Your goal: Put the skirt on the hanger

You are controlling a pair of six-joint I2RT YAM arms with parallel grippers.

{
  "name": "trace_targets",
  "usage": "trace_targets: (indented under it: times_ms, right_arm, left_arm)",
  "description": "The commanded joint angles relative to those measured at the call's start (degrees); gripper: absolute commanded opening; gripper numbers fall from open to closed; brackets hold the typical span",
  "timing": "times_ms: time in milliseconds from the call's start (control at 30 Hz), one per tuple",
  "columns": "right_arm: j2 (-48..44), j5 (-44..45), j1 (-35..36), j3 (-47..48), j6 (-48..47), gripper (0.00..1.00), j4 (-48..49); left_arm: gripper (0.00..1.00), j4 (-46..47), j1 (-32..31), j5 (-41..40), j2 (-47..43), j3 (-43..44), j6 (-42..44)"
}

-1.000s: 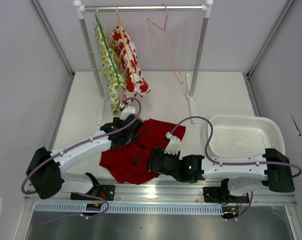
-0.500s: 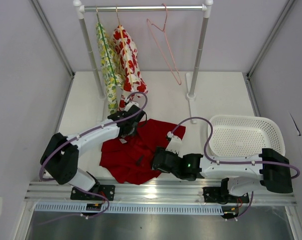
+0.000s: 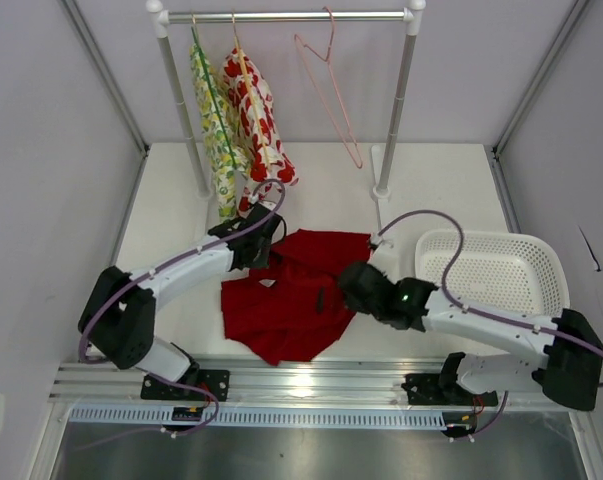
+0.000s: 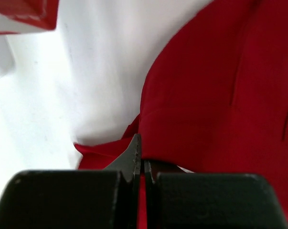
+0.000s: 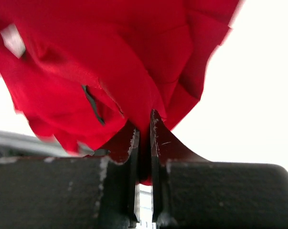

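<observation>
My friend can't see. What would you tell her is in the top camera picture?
A red skirt lies on a white table, pinched by the left gripper at its far left corner and the right gripper at its right edge. Behind it, an empty pink hanger hangs on a rail.

Deep red skirt lies rumpled on the table; pale pink hanger hangs from the rail.
</observation>
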Motion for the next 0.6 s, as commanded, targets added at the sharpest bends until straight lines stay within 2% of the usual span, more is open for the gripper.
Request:
trace_targets:
  times_ms: [0, 33, 100, 133, 200, 267, 367, 500, 567]
  right_arm:
    - [-6.63, 4.09, -9.94, 4.95, -9.75, 0.00, -7.18]
    - [-7.26, 3.31, -16.41, 7.74, -15.25, 0.00, -7.70]
    - [-7.88, 0.07, -23.29, 11.18, -20.73, 0.00, -7.01]
    - [-6.92, -3.52, -28.98, 13.29, -26.06, 0.00, -6.31]
    - [-4.73, -5.92, -32.63, 20.66, -29.97, 0.00, -6.83]
    - [-0.34, -8.38, -34.83, 28.20, -34.35, 0.00, -8.05]
    - [4.23, -10.74, -35.02, 32.90, -36.57, 0.00, -9.64]
    - [4.25, -13.92, -32.56, 29.41, -36.93, 0.00, -7.36]
    - [3.55, -14.71, -30.37, 27.29, -36.93, 0.00, -7.18]
  left_arm:
    - [0.00, 2.55, 0.33, 4.92, -8.24, -0.97, -3.05]
    - [0.00, 2.56, 0.33, 6.15, -11.56, -2.46, -4.28]
    - [0.00, 1.95, 0.33, 7.21, -14.83, -3.17, -5.25]
    - [0.00, 1.59, 0.33, 7.30, -16.50, -3.87, -6.30]
    - [0.00, 0.98, 0.33, 8.62, -21.51, -4.58, -7.36]
    - [0.00, 0.71, 0.42, 10.19, -26.41, -6.07, -9.03]
    - [0.00, 0.27, 0.16, 11.96, -30.30, -8.71, -11.31]
    - [0.00, -0.25, -2.12, 13.10, -37.23, -12.40, -14.83]
    - [0.00, -0.95, -5.63, 12.67, -38.74, -13.19, -17.11]
